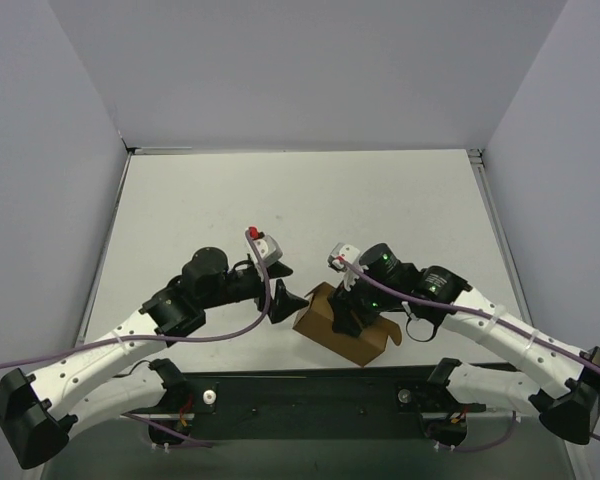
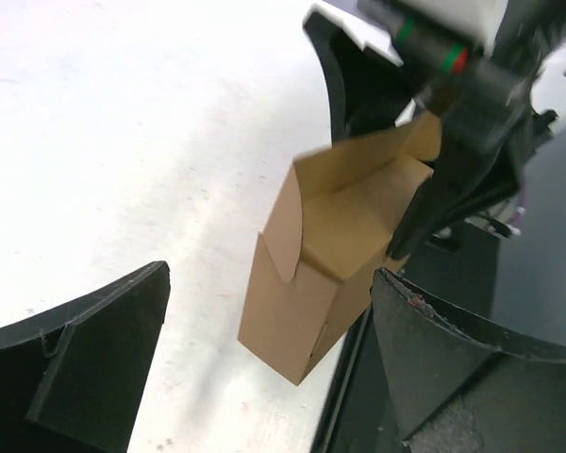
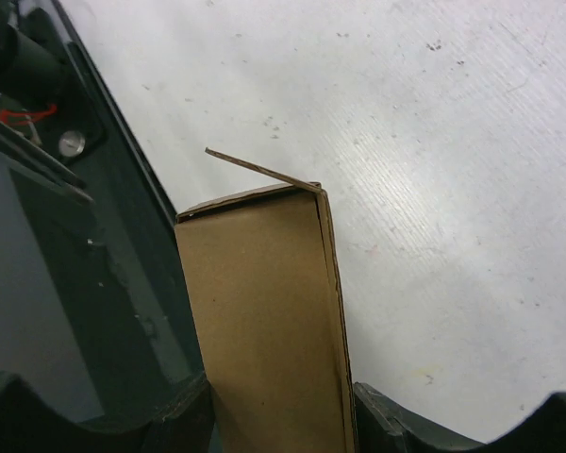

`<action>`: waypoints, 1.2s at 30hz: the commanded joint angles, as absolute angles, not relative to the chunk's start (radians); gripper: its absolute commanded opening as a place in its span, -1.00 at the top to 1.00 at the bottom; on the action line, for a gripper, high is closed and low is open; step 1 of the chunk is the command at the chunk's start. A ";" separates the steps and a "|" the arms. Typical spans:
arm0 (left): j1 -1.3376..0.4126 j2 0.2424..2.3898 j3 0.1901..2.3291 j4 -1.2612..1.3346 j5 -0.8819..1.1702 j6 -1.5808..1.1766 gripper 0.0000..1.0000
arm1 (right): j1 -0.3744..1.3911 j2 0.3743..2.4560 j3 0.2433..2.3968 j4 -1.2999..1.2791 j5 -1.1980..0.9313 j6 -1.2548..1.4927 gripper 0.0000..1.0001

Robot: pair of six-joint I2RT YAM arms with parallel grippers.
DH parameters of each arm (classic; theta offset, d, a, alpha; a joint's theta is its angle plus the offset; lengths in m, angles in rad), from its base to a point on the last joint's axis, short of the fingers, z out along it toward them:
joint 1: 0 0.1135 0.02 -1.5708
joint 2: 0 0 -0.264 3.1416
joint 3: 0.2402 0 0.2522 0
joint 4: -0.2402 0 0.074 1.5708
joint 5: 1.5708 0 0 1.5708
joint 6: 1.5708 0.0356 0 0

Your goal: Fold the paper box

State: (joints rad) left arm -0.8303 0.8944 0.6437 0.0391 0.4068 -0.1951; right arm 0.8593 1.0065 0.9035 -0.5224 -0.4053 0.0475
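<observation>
The paper box (image 1: 332, 328) is brown cardboard, partly folded into a rectangular shape. It sits tilted near the table's front edge. My right gripper (image 1: 354, 308) is shut on it from above. In the right wrist view the paper box (image 3: 264, 321) fills the gap between both fingers (image 3: 381, 415), and a thin flap stands off its far end. My left gripper (image 1: 286, 300) stands open just left of the box. In the left wrist view the paper box (image 2: 307, 283) hangs ahead between the wide-spread fingers (image 2: 94, 359) without touching them. Its top end is open with a side flap showing.
The black base plate (image 1: 310, 392) of the arms runs along the near edge, just in front of the box. Grey walls (image 1: 50, 150) close in the white table (image 1: 300, 200) on the left, back and right. The right arm's body (image 2: 462, 113) sits to the right of the box.
</observation>
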 commanded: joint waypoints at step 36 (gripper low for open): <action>-0.839 1.192 0.942 -0.158 0.342 -0.086 0.02 | 0.940 1.187 1.025 -0.572 -0.186 -0.025 0.17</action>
State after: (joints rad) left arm -0.8318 1.1778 0.8856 -0.2089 0.3222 -0.0708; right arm 0.9314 1.1641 1.0046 -0.5644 -0.2123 -0.0097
